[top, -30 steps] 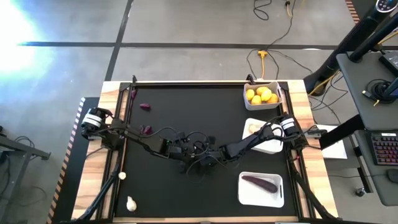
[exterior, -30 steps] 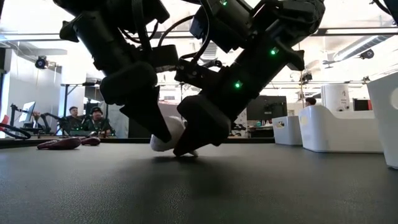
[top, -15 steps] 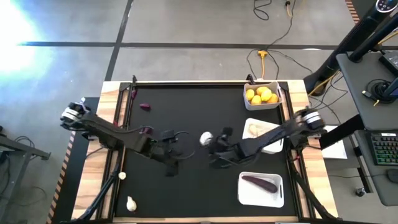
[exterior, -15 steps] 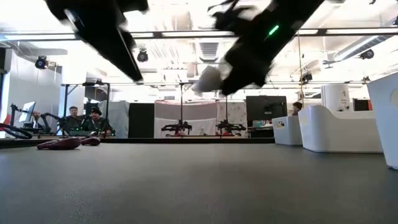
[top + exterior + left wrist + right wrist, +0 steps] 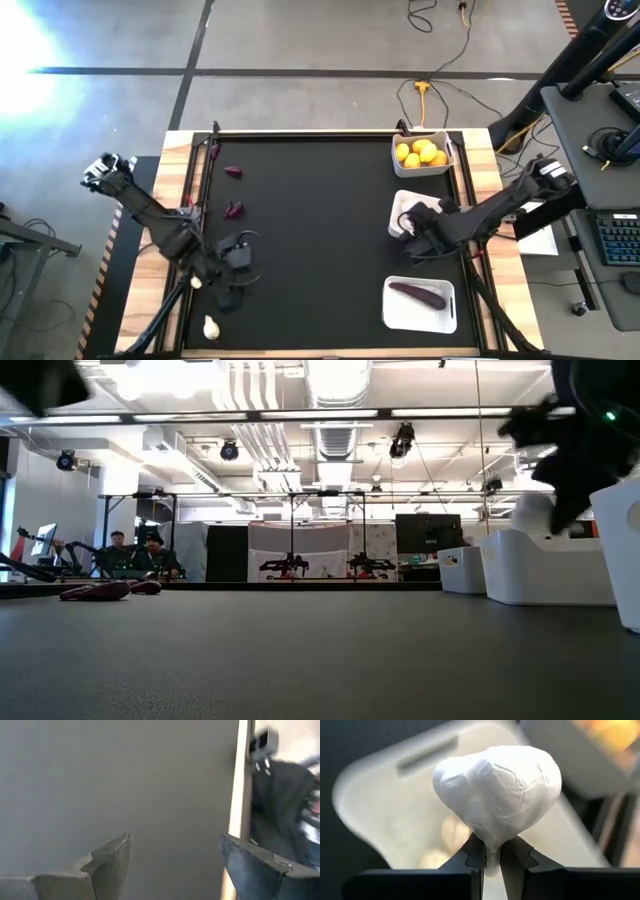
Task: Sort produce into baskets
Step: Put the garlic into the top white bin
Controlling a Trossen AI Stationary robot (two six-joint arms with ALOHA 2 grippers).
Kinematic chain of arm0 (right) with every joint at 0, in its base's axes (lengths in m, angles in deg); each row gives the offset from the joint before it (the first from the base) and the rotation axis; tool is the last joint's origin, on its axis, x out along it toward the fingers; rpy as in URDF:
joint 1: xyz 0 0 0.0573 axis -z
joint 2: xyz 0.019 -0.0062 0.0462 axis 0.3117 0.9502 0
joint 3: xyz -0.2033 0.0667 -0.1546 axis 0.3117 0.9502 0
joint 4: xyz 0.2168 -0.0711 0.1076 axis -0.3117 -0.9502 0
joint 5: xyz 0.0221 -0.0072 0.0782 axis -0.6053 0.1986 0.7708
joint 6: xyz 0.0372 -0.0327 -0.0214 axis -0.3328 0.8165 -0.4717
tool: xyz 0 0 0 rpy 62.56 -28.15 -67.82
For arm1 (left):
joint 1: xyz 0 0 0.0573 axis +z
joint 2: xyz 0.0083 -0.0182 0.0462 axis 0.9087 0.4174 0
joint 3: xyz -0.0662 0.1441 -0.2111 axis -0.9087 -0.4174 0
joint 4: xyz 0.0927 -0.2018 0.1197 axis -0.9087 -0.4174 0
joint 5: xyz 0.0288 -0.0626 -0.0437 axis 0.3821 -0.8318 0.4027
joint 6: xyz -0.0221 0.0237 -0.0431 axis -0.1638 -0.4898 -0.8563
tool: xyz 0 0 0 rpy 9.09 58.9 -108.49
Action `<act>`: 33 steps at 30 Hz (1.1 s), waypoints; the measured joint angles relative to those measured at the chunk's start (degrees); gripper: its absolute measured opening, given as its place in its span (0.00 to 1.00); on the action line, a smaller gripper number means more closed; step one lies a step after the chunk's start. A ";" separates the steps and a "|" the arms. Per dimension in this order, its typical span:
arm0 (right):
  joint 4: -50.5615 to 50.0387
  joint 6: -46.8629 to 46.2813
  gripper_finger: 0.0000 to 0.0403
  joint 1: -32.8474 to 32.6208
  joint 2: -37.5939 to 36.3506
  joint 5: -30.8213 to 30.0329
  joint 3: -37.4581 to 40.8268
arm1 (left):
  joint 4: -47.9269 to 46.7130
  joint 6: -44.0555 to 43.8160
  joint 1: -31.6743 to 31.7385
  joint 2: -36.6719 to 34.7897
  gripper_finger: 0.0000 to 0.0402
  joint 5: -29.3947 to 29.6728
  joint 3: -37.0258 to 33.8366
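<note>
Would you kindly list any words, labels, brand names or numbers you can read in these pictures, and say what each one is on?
None can be read.
White plastic middle basket: no label shows.
White garlic bulb pinched in the right gripper: unmarked.
Dark monitors in the room behind the table: too small and blurred to read.
Black table mat: no print.

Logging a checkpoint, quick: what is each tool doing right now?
Left tool: open, empty, over the black mat.
Right tool: shut on the white garlic bulb, above the middle white plastic tray.
</note>
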 joint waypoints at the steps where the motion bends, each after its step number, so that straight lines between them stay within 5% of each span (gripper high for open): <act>1: 2.26 0.04 0.08 0.00 -1.16 1.79 2.04 | -1.06 -3.36 -1.12 0.07 0.71 -1.62 -0.01; 10: 15.03 7.05 0.16 0.87 -5.94 1.81 10.14 | -7.02 -24.95 -12.70 7.99 0.71 -2.87 -0.93; 19: 4.02 6.95 0.45 0.81 -6.13 1.36 1.28 | -7.21 -26.96 -13.98 17.99 0.71 -16.06 -0.45; 23: 1.48 7.70 0.54 0.66 -6.13 -5.97 -4.85 | -6.91 -29.54 -13.98 20.48 0.71 -21.40 1.45; 28: 2.54 12.97 0.62 0.68 -5.34 -15.63 -10.41 | -6.42 -34.17 -14.05 22.57 0.71 -21.32 6.83; 33: 7.50 20.60 0.66 0.69 -3.78 -18.31 -11.99 | -6.52 -37.38 -14.14 25.77 0.71 -22.54 9.15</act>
